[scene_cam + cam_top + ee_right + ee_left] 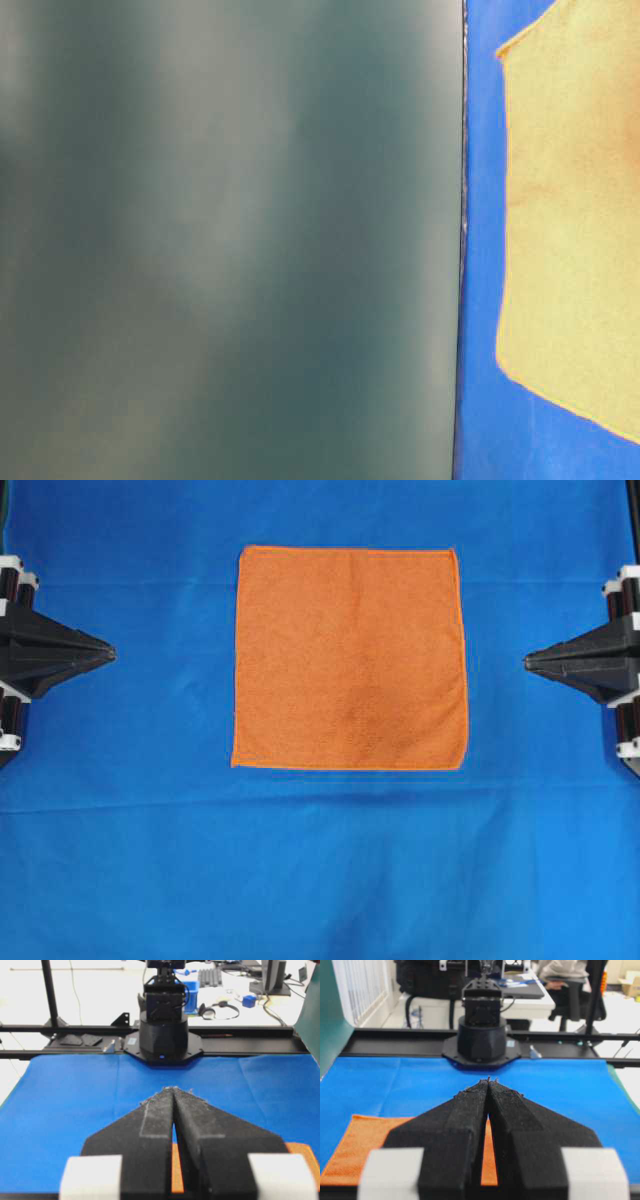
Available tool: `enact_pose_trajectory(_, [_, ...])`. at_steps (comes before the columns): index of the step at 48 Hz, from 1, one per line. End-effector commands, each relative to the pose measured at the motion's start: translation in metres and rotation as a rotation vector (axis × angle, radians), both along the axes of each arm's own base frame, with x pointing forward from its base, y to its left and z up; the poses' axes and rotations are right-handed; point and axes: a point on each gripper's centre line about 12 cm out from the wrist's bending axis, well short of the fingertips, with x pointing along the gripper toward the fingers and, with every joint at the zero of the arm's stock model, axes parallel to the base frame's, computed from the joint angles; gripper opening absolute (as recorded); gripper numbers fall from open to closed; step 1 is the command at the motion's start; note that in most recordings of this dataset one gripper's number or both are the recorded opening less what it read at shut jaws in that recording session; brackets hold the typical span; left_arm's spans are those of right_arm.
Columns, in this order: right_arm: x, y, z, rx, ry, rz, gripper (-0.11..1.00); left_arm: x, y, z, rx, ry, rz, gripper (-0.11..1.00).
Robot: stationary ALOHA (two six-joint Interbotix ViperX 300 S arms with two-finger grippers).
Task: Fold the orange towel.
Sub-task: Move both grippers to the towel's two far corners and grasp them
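the left gripper (pixel 110 653) has its jaws pressed together, tips meeting in a point, holding nothing; it sits at the left edge of the overhead view, aimed inward. in the left wrist view the same gripper (pixel 488 1081) shows its two black jaws touching at the tips, a thin slit of orange visible between them lower down. the right gripper (pixel 529 661) mirrors it at the right edge, jaws likewise closed tip to tip and empty; from its own wrist camera (pixel 173 1090) the tips meet over blue fabric.

between the two grippers, well apart from both, lies the orange towel (pixel 350 658), spread flat and unfolded as a square with a thin hem, its edges roughly parallel to the frame. it rests on the blue cloth (pixel 320 870) that covers the tabletop, a little toward the far side of centre. the table-level view is mostly filled by a blurred dark green surface (pixel 230 240), with the towel's corner (pixel 570 220) at the right.
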Motion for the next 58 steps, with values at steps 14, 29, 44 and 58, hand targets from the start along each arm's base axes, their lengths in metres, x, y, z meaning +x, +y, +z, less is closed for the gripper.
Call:
enact_pose_trajectory(14, [0.002,-0.035,0.003,0.090,0.069,-0.172,0.00,0.028,0.033,-0.006,-0.055,0.074,0.149,0.00])
enact_pose_trajectory(29, [0.003,-0.089,-0.033,0.158,0.232,-0.423,0.01,0.048,0.082,-0.037,-0.085,0.219,0.329,0.01])
enact_pose_trajectory(44, [0.019,-0.146,-0.092,0.248,0.476,-0.603,0.37,0.085,0.139,-0.090,-0.145,0.414,0.464,0.60])
enact_pose_trajectory(58, [0.048,-0.182,-0.148,0.282,0.647,-0.634,0.53,0.109,0.184,-0.147,-0.187,0.511,0.544,0.90])
